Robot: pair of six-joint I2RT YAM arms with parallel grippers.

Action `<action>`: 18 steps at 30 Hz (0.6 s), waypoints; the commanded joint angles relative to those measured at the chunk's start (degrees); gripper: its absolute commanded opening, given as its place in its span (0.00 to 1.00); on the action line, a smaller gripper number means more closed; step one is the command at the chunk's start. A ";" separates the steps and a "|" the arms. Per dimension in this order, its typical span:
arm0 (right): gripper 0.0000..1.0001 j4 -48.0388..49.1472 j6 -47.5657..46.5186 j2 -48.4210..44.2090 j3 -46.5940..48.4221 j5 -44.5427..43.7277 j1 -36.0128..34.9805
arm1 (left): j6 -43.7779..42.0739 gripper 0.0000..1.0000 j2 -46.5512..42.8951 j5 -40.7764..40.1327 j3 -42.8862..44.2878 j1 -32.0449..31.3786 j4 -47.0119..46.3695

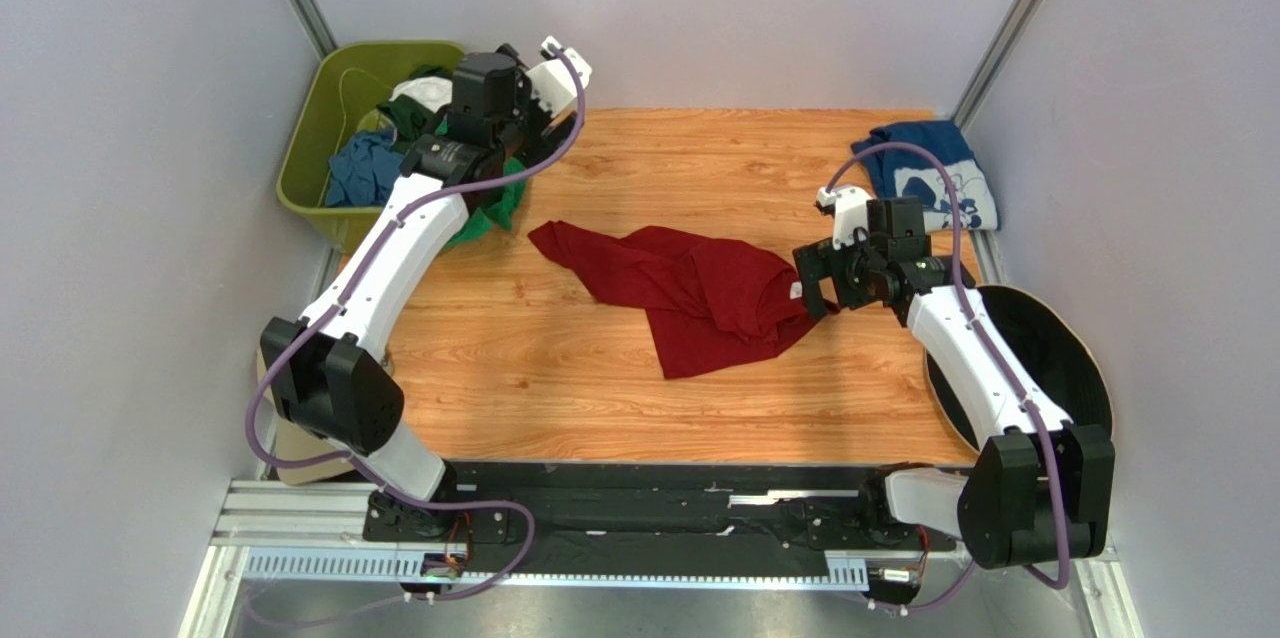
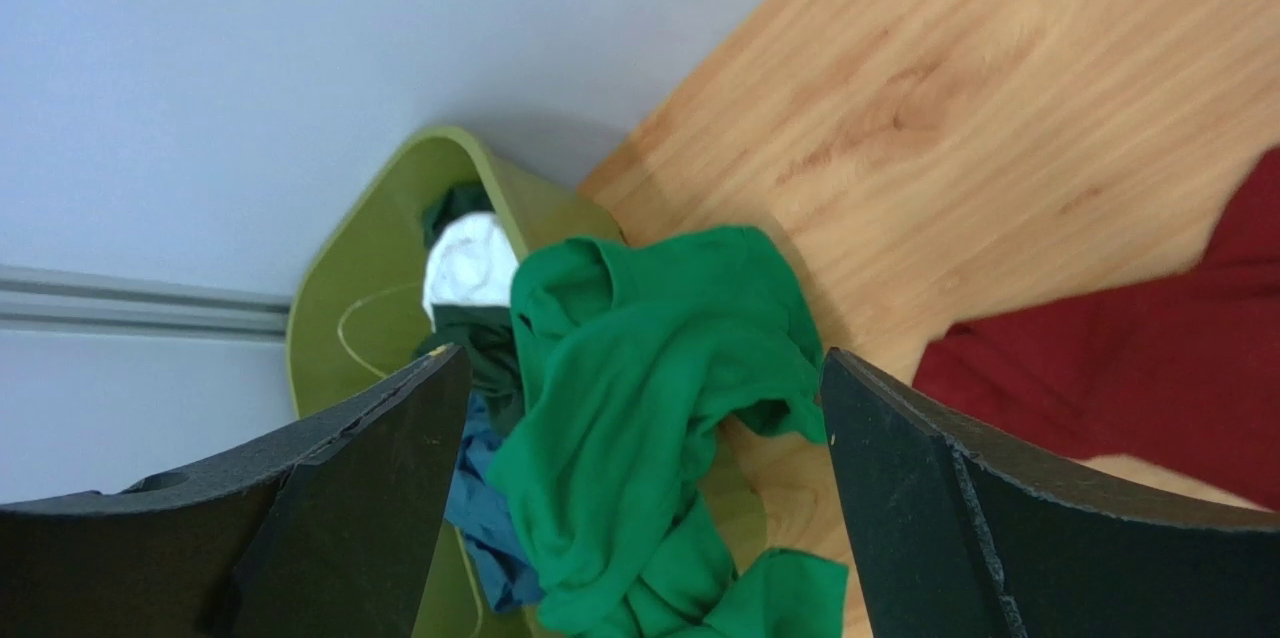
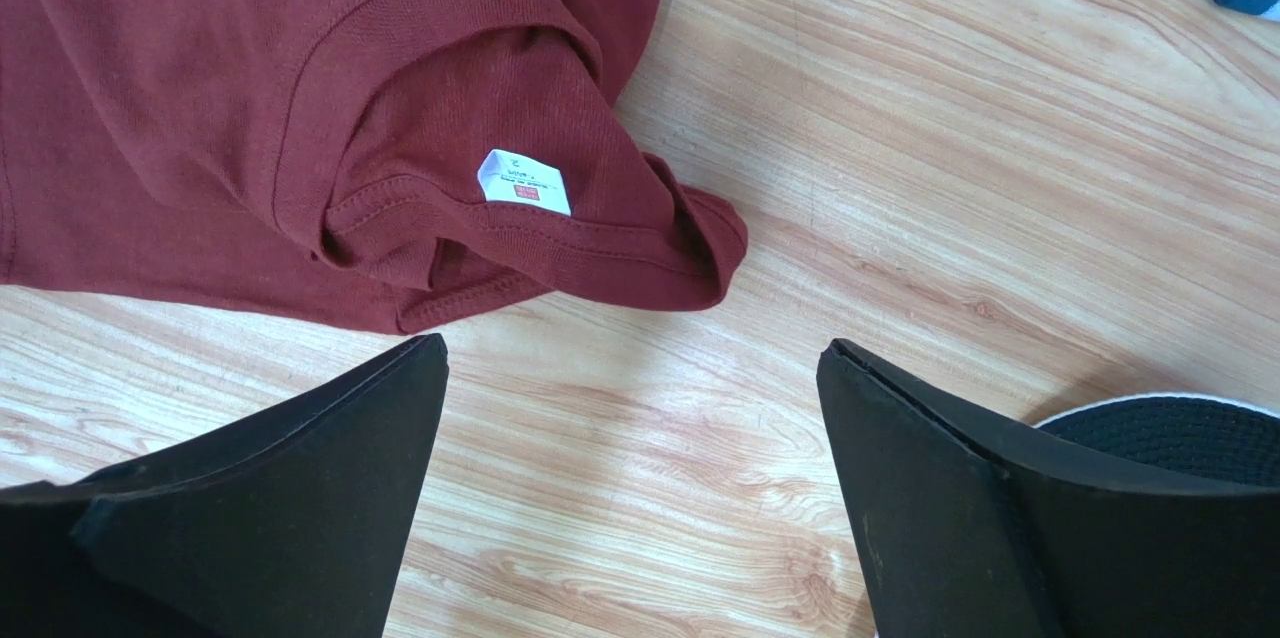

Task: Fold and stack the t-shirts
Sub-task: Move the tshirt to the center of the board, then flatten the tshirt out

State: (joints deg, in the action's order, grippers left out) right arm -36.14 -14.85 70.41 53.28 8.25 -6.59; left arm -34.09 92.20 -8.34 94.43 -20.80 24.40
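Right end effector, jaws spread and empty, is poised above the wood-grain worktop just beside the labelled collar of the dark red t-shirt, which lies crumpled mid-worktop. A black basket overhangs the right edge beside that arm. Farther back, the left end effector, likewise open and holding nothing, hangs above the green t-shirt draped over the rim of an olive bin of clothes. The navy-blue t-shirt sits folded at the far right corner. Plain grey walls enclose the cell.
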 commanded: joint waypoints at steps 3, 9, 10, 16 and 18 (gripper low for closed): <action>1.00 1.69 -0.88 -0.28 0.07 0.71 -0.18 | -1.52 0.95 -2.47 6.13 -5.57 6.54 -2.17; 1.00 1.42 -0.88 0.60 0.16 0.80 -0.18 | -2.56 0.95 -0.89 11.85 -6.89 12.53 0.29; 1.00 1.42 -0.88 0.69 0.25 0.89 -0.09 | -3.17 0.95 -0.45 12.29 -7.15 12.88 0.29; 1.00 1.42 -0.53 0.43 0.25 0.89 -0.09 | -4.06 0.95 1.48 14.75 -8.30 14.91 0.91; 1.00 1.42 -0.53 0.43 0.25 0.80 -0.18 | -4.23 0.95 2.01 14.75 -8.82 15.26 0.91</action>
State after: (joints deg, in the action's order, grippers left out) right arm -36.14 -14.87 71.11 53.28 8.54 -6.59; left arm -36.80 93.03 3.18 86.54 -6.20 25.34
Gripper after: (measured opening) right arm 0.998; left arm 0.946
